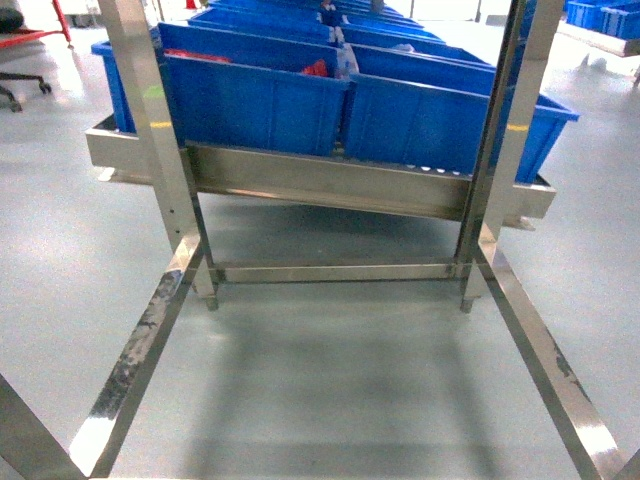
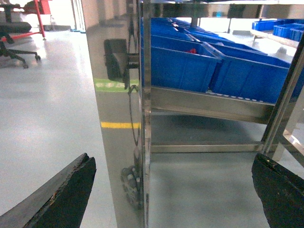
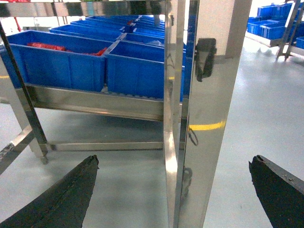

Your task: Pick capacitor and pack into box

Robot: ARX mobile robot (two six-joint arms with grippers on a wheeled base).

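Note:
Neither the capacitor nor the box shows in any view. My left gripper (image 2: 173,159) is open, its two dark fingers (image 2: 66,194) spread wide at the bottom corners of the left wrist view, with nothing between them but floor and a steel post (image 2: 118,118) beyond. In the right wrist view my right gripper (image 3: 174,159) is likewise open and empty, its fingers (image 3: 66,194) far apart on either side of another steel post (image 3: 209,118). The head view shows neither gripper.
Large blue bins (image 1: 260,100) stand in rows on a low steel rack (image 1: 320,185) straight ahead; one holds red items (image 1: 318,68). Steel frame rails (image 1: 140,350) run along the floor on both sides. An office chair (image 2: 14,33) stands far left.

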